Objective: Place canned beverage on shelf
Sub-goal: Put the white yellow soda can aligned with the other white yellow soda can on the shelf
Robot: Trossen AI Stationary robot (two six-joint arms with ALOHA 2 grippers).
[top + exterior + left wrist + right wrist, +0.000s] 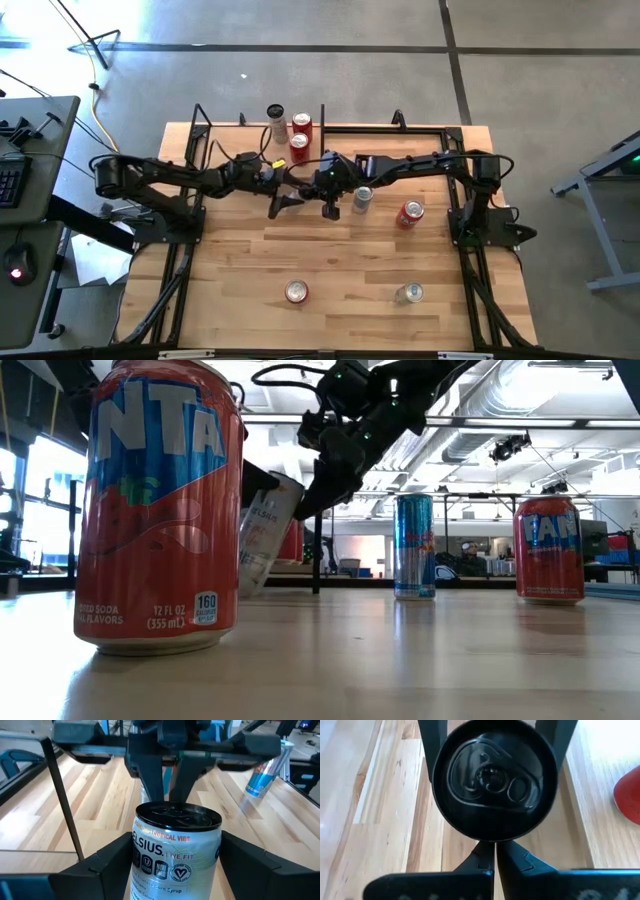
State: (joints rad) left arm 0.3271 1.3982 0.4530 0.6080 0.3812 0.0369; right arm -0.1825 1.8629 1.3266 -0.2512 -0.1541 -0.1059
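A white Celsius can [172, 855] with a black lid stands tilted between the fingers of my left gripper [175, 870], which is shut on it near the table's middle [292, 192]. In the low view the can [265, 535] leans with its lid toward my right gripper [318, 490]. That gripper [495, 851] is shut, and its tips meet the lid's rim. Whether the can's bottom is on the table is hidden by a red can. The shelf [240, 140] lies along the far edge, and three cans [299, 145] stand at its right end. My left gripper holds the Celsius can by its side walls [137, 857], one finger on each side, below the lid. The fingers come nearly level from the table's left. The can sits tilted in the hold. My right gripper's shut fingertips [487, 852] touch the rim of the can's black lid [495, 839], slanting down from the table's right.
A slim silver-blue can [362, 198] stands just right of the grippers, and a red can [410, 213] is beyond it. Near the front edge stand a red Fanta can [296, 291] and a silver can [408, 293]. A black shelf upright [65, 805] rises close to my left gripper.
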